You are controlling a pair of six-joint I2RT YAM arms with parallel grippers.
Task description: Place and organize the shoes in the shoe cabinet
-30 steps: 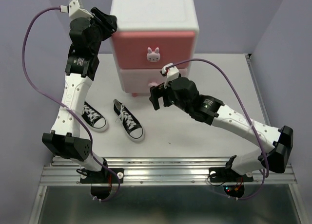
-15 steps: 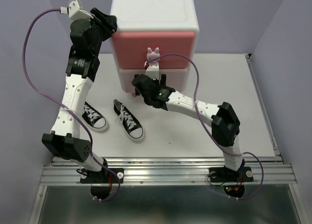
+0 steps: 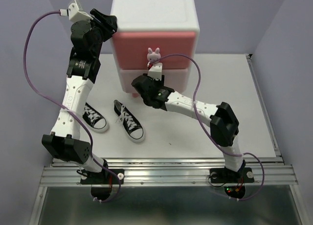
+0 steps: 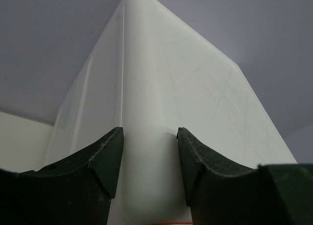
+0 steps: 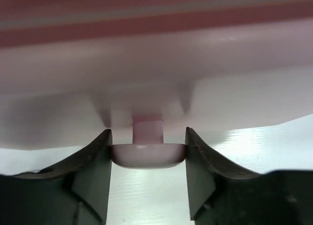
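Now the shoe cabinet (image 3: 154, 10) stands at the back of the white tabletop (image 3: 220, 78). It is white with a dark pink top drawer (image 3: 142, 43) and a paler pink bottom drawer (image 3: 178, 78).

The left arm stretches up tall and bends over at the top, so the left hand (image 3: 105, 22) sits at the cabinet's top left corner. In the left wrist view its two dark fingers (image 4: 105, 159) lie one on each side of that white corner and squeeze it.

The right arm bends at the elbow and reaches low across the tabletop to the front of the bottom drawer. The right hand (image 3: 141, 84) points at the drawer. In the right wrist view its fingers (image 5: 93, 176) are closed on the edges of a pale pink round knob (image 5: 148, 155) that sticks out on a short stem.

Two black sneakers (image 3: 128, 120) with white laces lie on the tabletop in front of the cabinet, near the left arm. One black sneaker (image 3: 93, 116) is partly under that arm. Both are outside the cabinet.
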